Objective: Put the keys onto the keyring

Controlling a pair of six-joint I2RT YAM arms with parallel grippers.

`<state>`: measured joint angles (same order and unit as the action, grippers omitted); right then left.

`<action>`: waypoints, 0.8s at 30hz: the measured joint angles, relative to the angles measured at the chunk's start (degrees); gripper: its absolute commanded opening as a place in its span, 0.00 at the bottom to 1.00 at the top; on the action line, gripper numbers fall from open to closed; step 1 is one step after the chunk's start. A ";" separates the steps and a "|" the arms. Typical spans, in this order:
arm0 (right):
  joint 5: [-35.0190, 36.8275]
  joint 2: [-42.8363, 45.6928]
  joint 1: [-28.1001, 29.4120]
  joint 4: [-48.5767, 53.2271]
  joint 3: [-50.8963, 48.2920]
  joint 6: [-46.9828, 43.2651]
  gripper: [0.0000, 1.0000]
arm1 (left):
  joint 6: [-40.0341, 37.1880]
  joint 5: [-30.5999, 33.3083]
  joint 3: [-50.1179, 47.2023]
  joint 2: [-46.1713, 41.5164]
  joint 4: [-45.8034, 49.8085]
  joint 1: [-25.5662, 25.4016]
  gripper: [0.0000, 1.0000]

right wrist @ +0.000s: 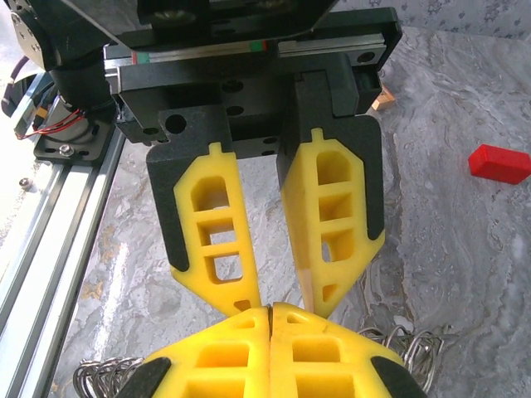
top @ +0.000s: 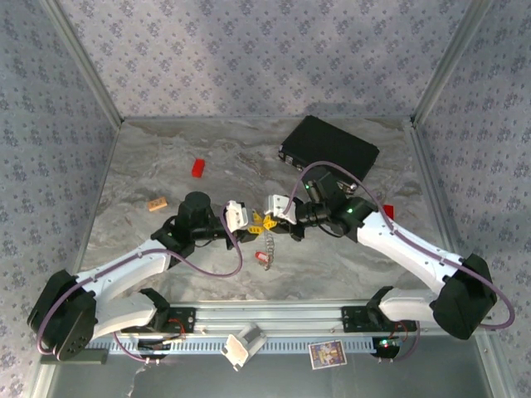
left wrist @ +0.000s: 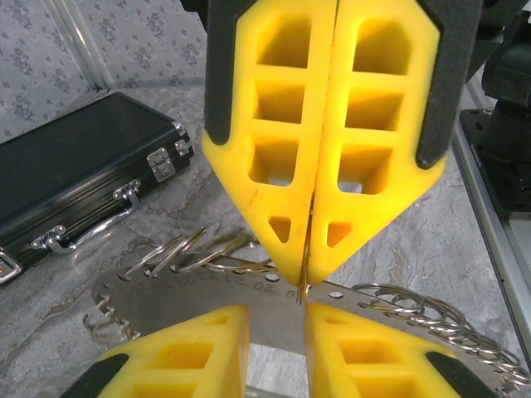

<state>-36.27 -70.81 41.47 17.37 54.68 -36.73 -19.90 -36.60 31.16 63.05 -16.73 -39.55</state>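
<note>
My right gripper (left wrist: 303, 278) is pinched shut on a thin edge of the silvery metal keyring with wire loops (left wrist: 199, 290), mid-table. My left gripper (right wrist: 284, 303) meets it tip to tip, fingers narrowly apart; can't tell if it grips anything. The small red-headed key (top: 264, 257) is just near of both tips, about equally close to each.

The keyring (top: 268, 243) (a thin silvery strand) trails over the table (top: 348, 257) toward its near edge, a red key (top: 264, 259) at its end.
</note>
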 measured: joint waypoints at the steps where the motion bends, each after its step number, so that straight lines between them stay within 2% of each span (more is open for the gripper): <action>1: 0.02 0.13 0.09 -0.11 -0.13 0.04 0.00 | -0.02 -0.04 0.00 0.00 0.00 0.00 0.24; 17: 2.71 0.00 2.08 -1.70 -0.33 0.26 0.00 | 0.48 -1.77 -0.04 -0.02 0.15 0.00 0.23; 22: 3.48 -0.24 2.19 -1.92 -0.55 0.24 0.00 | 0.92 -2.16 -0.04 -0.02 0.13 0.00 0.14; 24: 3.45 -0.35 2.19 -2.10 -0.55 0.24 0.00 | 1.14 -2.16 -0.13 -0.02 0.11 0.00 0.03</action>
<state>-32.82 -71.16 43.66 15.27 54.13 -36.49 -18.76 -38.76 31.03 63.02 -16.62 -39.55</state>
